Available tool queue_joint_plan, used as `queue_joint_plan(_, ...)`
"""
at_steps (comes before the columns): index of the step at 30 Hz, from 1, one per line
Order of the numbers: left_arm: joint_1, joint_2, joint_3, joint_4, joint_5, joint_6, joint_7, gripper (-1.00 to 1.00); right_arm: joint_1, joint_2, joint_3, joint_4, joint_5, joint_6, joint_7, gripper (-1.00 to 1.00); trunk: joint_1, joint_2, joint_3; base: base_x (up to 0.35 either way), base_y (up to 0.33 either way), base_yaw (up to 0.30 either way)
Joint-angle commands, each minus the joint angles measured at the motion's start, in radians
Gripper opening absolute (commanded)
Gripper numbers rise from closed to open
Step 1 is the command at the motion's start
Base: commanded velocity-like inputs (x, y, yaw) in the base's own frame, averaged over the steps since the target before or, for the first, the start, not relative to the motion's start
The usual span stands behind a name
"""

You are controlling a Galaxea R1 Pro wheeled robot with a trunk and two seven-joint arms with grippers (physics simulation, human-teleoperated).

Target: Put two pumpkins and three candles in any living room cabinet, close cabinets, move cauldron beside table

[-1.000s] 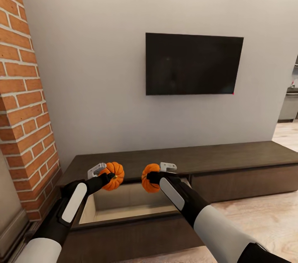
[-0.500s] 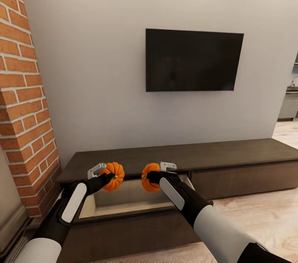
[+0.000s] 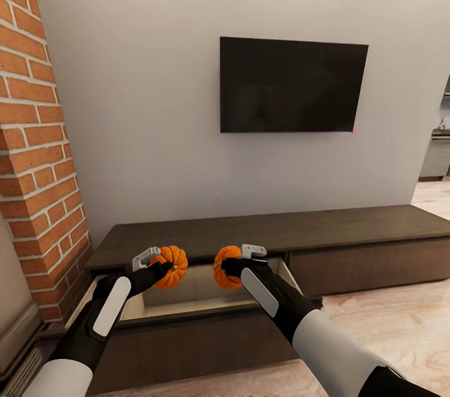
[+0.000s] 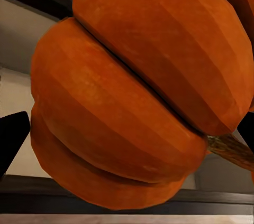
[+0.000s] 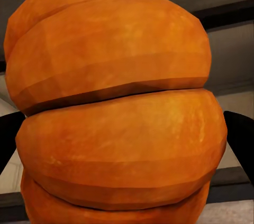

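Observation:
Each of my grippers holds one small orange ribbed pumpkin above the open drawer point(image 3: 194, 297) of the long dark brown cabinet point(image 3: 350, 231). My left gripper point(image 3: 164, 264) is shut on the left pumpkin point(image 3: 171, 266), which looms large in the left wrist view point(image 4: 137, 92) with its stem at one side. My right gripper point(image 3: 230, 262) is shut on the right pumpkin point(image 3: 226, 267), seen close up in the right wrist view point(image 5: 116, 108). The drawer's pale wood interior lies below both pumpkins. The candles and the cauldron are out of view.
A black TV point(image 3: 292, 85) hangs on the grey wall above the cabinet. A red brick column point(image 3: 34, 153) stands at the left. Pale wood floor point(image 3: 400, 328) spreads to the right, with a kitchen counter point(image 3: 436, 159) far right.
The whole view has tilted or pulled back: the TV sits higher and the cabinet slightly higher too. Both grippers keep their pumpkins in the same spot in the picture.

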Motion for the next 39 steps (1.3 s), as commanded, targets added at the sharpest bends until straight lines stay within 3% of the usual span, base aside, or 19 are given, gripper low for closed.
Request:
queue_joint_plan(1, -0.001, 0.000, 0.000, -0.002, 0.011, 0.004, 0.009, -1.00, -0.001, 0.000, 0.003, -0.002, -0.006, 0.001, -0.010, -1.00, 0.004, -0.008, -0.004, 0.000, 0.000, 0.000)
queue_joint_plan(7, -0.001, 0.000, 0.000, -0.001, 0.011, 0.004, 0.009, -1.00, -0.002, -0.001, 0.003, -0.002, -0.006, 0.000, -0.010, -1.00, 0.027, -0.050, -0.023, 0.000, 0.000, 0.000)
queue_joint_plan(15, -0.001, -0.001, -0.001, -0.013, 0.010, 0.001, 0.009, -1.00, -0.002, 0.000, 0.003, -0.003, -0.005, -0.001, -0.010, -1.00, 0.027, -0.050, -0.023, 0.020, 0.000, 0.000)
queue_joint_plan(22, -0.001, -0.001, -0.002, -0.011, 0.012, 0.002, 0.010, -1.00, -0.002, -0.001, 0.007, -0.005, -0.002, -0.009, -0.010, -1.00, 0.027, -0.050, -0.023, 0.289, 0.000, 0.000)
queue_joint_plan(28, -0.001, -0.001, 0.000, -0.012, 0.011, 0.002, 0.011, -1.00, -0.002, -0.001, 0.034, 0.000, 0.066, -0.072, -0.010, -1.00, 0.027, -0.050, -0.023, 0.100, 0.000, 0.000)
queue_joint_plan(39, -0.001, -0.002, 0.002, -0.001, 0.012, 0.002, 0.012, -1.00, -0.002, -0.002, 0.045, 0.001, 0.075, -0.087, 0.007, -1.00, 0.027, -0.050, -0.023, 0.002, 0.000, 0.000)
